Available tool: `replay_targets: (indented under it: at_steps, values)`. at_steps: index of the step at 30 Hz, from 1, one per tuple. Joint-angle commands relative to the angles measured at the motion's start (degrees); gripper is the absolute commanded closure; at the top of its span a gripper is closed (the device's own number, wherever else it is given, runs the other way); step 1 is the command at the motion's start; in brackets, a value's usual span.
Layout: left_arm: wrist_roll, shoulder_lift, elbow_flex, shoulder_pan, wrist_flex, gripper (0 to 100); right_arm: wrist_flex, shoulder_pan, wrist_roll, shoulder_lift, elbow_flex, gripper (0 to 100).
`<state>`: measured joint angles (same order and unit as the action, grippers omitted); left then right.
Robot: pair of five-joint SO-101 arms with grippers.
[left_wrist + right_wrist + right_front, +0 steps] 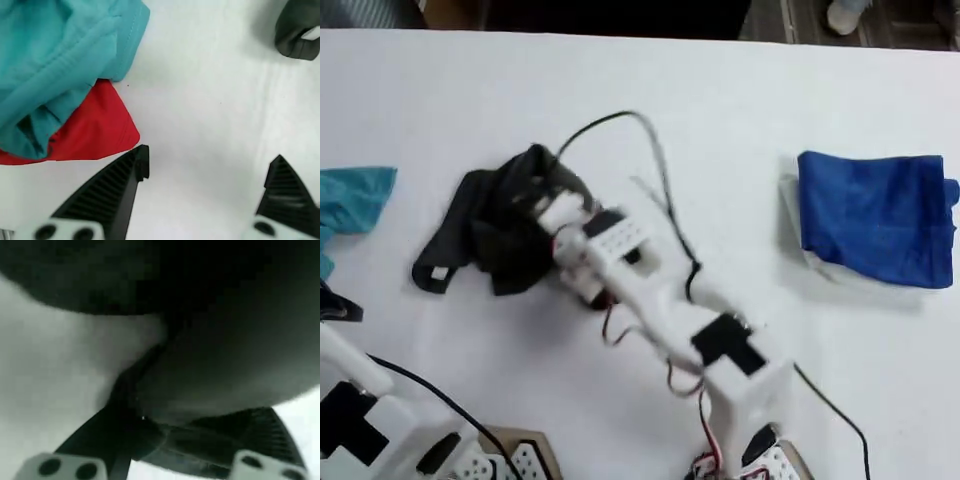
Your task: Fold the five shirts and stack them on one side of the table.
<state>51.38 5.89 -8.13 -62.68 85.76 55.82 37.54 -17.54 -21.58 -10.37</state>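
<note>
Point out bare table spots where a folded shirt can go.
Bare: the far strip of white table behind the crumpled black shirt; the near corner below the folded blue shirt. Crowded: the left edge, teal shirt over red shirt, and the centre under the right arm.

No writing legible anywhere from here. Black shirt (505,225) has a small pale tag (440,273) at one edge; whatever is printed on it is too small to read.
</note>
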Motion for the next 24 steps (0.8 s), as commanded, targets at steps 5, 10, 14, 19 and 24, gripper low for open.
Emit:
replay_targets:
  at_steps: [5,10,14,19,24]
  values:
    - [0.26,1.41,-3.38,2.29,-3.52,62,-0.04,-20.62,0.18,-4.09,11.96,95.4]
    - [-0.44,1.23,-4.97,7.38,-3.78,62,3.03,-31.52,0.18,-4.18,20.22,97.8]
    - [-5.63,1.23,-5.23,13.45,-5.80,62,6.73,-34.07,0.18,-4.09,26.73,97.8]
    - [-11.52,1.23,-5.23,22.24,-9.41,62,11.56,-30.29,0.18,-4.09,31.82,97.8]
    - [-17.41,1.23,-5.23,32.44,-11.16,62,15.87,-26.15,0.18,-4.09,32.88,89.2]
